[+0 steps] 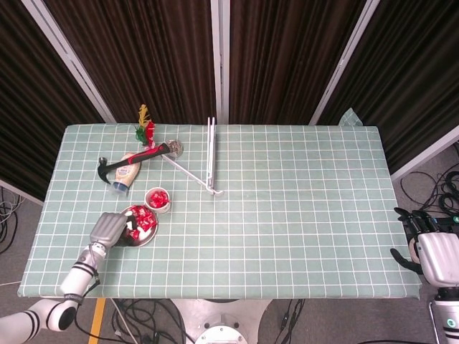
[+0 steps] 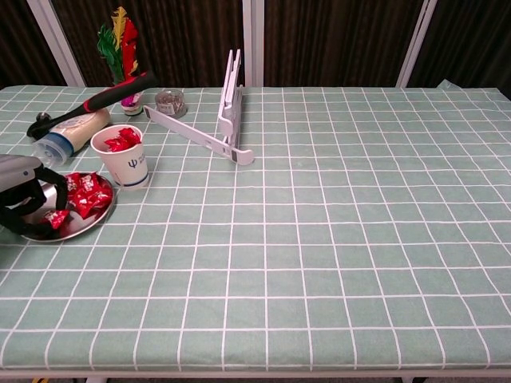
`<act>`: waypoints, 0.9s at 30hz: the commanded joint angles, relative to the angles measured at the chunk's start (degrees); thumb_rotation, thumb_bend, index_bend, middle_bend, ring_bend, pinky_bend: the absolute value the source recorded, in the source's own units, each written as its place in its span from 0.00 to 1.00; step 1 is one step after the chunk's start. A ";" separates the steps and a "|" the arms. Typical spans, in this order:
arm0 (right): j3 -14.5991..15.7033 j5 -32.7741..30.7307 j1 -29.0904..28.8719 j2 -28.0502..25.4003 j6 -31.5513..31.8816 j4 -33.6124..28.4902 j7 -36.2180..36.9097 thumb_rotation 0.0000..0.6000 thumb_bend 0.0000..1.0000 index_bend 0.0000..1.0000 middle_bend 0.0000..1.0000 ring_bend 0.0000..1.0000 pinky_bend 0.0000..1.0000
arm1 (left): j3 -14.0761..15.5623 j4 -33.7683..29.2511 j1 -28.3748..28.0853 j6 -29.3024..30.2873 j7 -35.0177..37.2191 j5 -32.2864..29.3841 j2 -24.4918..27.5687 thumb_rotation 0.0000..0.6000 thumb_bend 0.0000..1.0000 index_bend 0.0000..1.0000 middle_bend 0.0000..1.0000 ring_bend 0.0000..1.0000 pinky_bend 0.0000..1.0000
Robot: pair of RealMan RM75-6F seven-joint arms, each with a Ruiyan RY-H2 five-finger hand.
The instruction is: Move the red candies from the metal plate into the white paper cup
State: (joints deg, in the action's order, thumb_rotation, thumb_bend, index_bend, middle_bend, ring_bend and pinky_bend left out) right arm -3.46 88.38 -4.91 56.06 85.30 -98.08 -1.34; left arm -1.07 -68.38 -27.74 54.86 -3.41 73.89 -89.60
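Note:
The metal plate (image 2: 94, 223) lies at the table's left front and holds a pile of red candies (image 2: 88, 194). My left hand (image 2: 21, 196) is lowered over the plate's left side, its dark fingers curled down among the candies. One candy (image 2: 54, 217) shows between the fingers, but no frame makes clear whether it is gripped. Just behind the plate stands the white paper cup (image 2: 121, 162), with red candies (image 2: 121, 140) inside it. In the head view my left hand (image 1: 110, 228) covers the left part of the plate (image 1: 150, 238). My right hand (image 1: 432, 254) hangs off the table's right edge, holding nothing.
Behind the cup lie a hammer (image 2: 96, 100), a tipped bottle (image 2: 70, 130), a small jar (image 2: 169, 102) and a feathered toy (image 2: 117, 48). A white folding stand (image 2: 225, 120) sits at mid-back. The green checked cloth (image 2: 335, 239) covers the whole table.

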 commanded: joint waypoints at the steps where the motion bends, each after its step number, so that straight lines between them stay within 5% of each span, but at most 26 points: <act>1: 0.02 0.00 0.00 0.01 -0.04 0.05 0.06 1.00 0.11 0.17 0.32 0.20 0.48 | -0.18 0.05 0.09 0.14 0.27 0.16 -0.07 1.00 0.32 0.60 0.96 0.99 1.00; 6: -0.01 0.01 -0.03 0.06 -0.04 0.20 0.23 1.00 0.11 0.17 0.32 0.20 0.48 | -1.13 -2.21 0.64 1.81 3.13 0.89 1.47 1.00 0.34 0.62 0.96 0.99 1.00; 14: 0.03 -0.04 -0.05 0.31 -0.15 0.64 0.57 1.00 0.11 0.17 0.32 0.20 0.48 | -6.94 -8.23 -0.98 6.29 6.86 2.13 6.84 1.00 0.34 0.62 0.96 0.99 1.00; 20: -0.04 -0.30 0.07 0.35 -0.04 0.96 0.90 1.00 0.11 0.17 0.32 0.20 0.48 | -9.82 -7.80 -5.49 2.95 5.52 1.57 6.62 1.00 0.34 0.62 0.96 0.99 1.00; 27: -0.01 -0.88 0.47 0.31 0.16 1.39 1.28 1.00 0.11 0.17 0.32 0.20 0.48 | -9.88 -6.41 -8.79 -1.51 0.50 -0.96 5.15 1.00 0.34 0.61 0.96 0.98 1.00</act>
State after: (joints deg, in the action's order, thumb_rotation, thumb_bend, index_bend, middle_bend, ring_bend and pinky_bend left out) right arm -3.48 87.50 -4.45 56.37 85.45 -96.69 -0.06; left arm -10.98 -75.23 -35.75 54.36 -1.59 73.82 -83.99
